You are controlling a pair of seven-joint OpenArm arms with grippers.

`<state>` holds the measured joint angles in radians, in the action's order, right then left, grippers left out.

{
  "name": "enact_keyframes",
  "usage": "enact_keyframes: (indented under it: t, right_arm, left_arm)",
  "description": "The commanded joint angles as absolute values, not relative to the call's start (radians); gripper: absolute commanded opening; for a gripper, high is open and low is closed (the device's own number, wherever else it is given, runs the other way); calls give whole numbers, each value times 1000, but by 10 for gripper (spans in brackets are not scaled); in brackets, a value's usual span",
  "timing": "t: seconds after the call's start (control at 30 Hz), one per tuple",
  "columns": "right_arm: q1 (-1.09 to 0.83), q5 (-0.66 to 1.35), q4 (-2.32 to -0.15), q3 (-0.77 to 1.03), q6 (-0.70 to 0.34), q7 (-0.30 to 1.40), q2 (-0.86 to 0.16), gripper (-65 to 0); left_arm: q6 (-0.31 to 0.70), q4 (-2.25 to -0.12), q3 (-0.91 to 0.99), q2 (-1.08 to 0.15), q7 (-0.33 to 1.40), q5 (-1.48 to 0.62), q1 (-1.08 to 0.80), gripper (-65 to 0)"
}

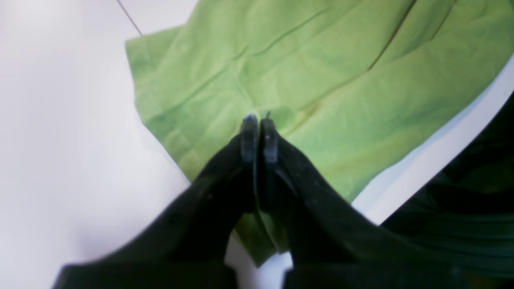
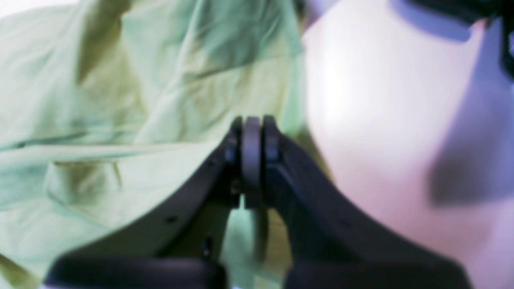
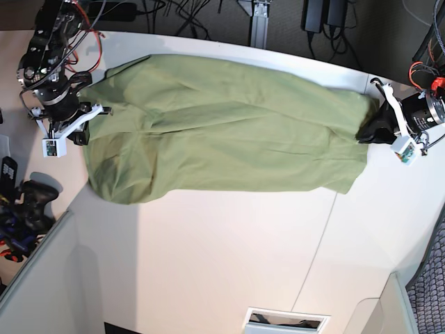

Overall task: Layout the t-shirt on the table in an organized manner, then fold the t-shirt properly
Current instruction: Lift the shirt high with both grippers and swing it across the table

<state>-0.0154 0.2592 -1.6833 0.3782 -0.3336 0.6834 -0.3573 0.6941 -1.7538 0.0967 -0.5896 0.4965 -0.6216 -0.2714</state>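
Note:
The olive-green t-shirt [image 3: 222, 125] lies stretched across the far part of the white table [image 3: 208, 257], wrinkled, with one long edge folded under. At the shirt's right end, my left gripper [image 3: 372, 130] has pinched the cloth. The left wrist view shows the left gripper [image 1: 259, 119] shut, with the t-shirt [image 1: 321, 72] puckered at the tips and showing between the fingers below. At the left end, my right gripper [image 3: 87, 120] holds the other end of the shirt. In the right wrist view the right gripper [image 2: 253, 120] is shut, with the t-shirt [image 2: 140, 100] bunched around it.
A thin dark seam [image 3: 316, 243] runs across the table. The curved table edge [image 1: 421, 160] lies close beside the left gripper. A rectangular slot [image 3: 285, 320] sits at the near edge. A black game controller [image 3: 28, 195] and other things lie on the table at the left.

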Motion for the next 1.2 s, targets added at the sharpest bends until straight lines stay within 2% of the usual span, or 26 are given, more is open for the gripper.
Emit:
enact_keyframes:
  t: [0.0, 0.4, 0.6, 0.83, 0.93, 1.17]
  right_arm:
    - [15, 284, -1709, 384, -337, 659, -390, -650]
    - [208, 406, -1708, 384, -340, 654, -565, -650]
    - [358, 438, -1681, 357, -341, 644, -720, -650]
    - [573, 456, -1585, 259, -341, 631, -875, -650]
    - [670, 480, -1538, 211, -341, 628, -907, -650]
    - [812, 505, -1454, 39, -358, 628, -911, -650]
  left_arm:
    - [698, -1785, 129, -610, 467, -648, -260, -650]
    - [698, -1869, 289, -637, 445, -659, -171, -650]
    - [698, -1854, 288, -685, 394, -627, 4, -650]
    - [698, -1732, 283, -719, 373, -632, 262, -650]
    - [698, -1668, 250, -735, 362, -632, 352, -650]
    - [698, -1546, 71, -734, 351, -629, 540, -650]
